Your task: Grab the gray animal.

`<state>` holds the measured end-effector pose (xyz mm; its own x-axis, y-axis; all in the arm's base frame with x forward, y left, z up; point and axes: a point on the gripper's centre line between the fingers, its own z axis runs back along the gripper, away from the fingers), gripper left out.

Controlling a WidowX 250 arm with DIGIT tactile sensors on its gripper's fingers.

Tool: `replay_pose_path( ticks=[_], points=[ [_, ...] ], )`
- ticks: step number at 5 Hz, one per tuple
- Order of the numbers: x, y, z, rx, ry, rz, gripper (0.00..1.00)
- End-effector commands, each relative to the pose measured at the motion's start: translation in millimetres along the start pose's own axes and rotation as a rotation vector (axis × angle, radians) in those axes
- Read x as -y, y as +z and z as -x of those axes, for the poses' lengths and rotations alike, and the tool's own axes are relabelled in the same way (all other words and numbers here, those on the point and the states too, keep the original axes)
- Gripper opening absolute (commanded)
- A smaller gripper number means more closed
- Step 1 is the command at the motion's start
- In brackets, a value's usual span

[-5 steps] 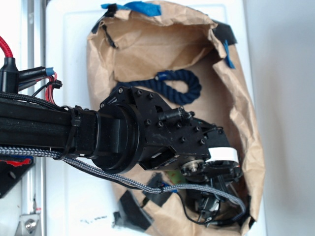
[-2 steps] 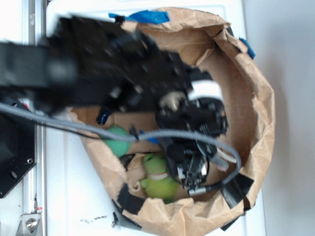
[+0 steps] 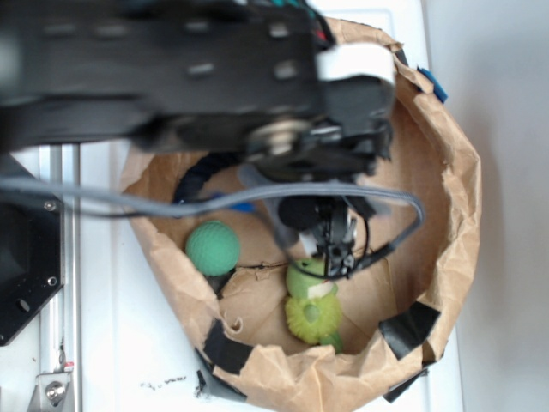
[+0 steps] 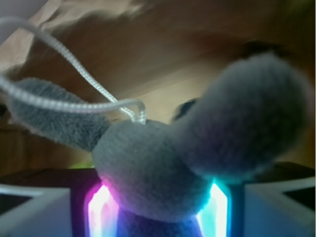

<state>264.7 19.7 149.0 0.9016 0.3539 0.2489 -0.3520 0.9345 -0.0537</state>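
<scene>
The gray animal (image 4: pixel 163 168) is a soft gray plush that fills the wrist view, wedged between the two lit pads of my gripper (image 4: pixel 157 207). A pale cord (image 4: pixel 74 106) runs from its top. In the exterior view my gripper (image 3: pixel 333 242) hangs inside the brown paper bag (image 3: pixel 446 197), raised above the bag floor, with a dark lump of the gray animal (image 3: pixel 300 212) beside the fingers. The jaws are shut on the plush.
A green ball (image 3: pixel 213 248) lies at the bag's left. The bright green frog plush (image 3: pixel 312 302) lies on the bag floor just below the gripper. The dark navy rope (image 3: pixel 199 176) curves at the upper left, partly under my arm.
My arm has swung toward the top of the exterior view and the gripper has risen. The frog plush and green ball are now uncovered below it.
</scene>
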Motion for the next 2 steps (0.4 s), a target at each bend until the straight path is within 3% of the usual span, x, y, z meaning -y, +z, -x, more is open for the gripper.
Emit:
replay_pose_path(
  ticks=[1, 2],
  points=[
    [-0.8, 34.2, -5.5, 0.0, -0.019, 0.018, 0.0],
    [2.2, 24.6, -6.5, 0.012, -0.019, -0.013, 0.0]
  ],
)
